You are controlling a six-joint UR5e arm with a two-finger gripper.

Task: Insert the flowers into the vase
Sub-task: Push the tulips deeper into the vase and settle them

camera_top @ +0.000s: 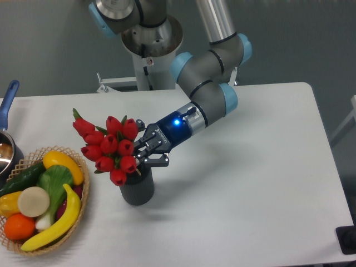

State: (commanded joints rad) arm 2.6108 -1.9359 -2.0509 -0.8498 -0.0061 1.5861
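Claw point(146, 154): black two-finger claw reaching in from the right, tilted down to the left; its fingers are closed around the stems of the flowers, just under the buds.
Flowers point(109, 149): tight bunch of red tulip buds with green leaves, held roughly upright, buds pointing up; the stem end sits at the claw, directly above the vase, and whether the stems are already inside the mouth cannot be told.
Vase point(137, 188): dark grey ribbed cylinder standing upright on the tabletop, right below the claw; the lowest buds overlap its rim on the left.
Arm point(206, 92): grey links with light blue joint caps, a blue light glowing at the wrist; it slopes down from the upper middle toward the claw.
Basket point(72, 217): wicker, at the left front edge of the tabletop, holding a banana, an orange, a cucumber and other produce; near the vase on its left, not touching it.
Pot point(8, 130): blue-handled, cut off by the left border, beside the basket.
Tabletop point(250, 194): white; right of the vase the surface runs bare to the right and front edges.
Base point(148, 53): light metal cylinder at the far edge, well behind the flowers.
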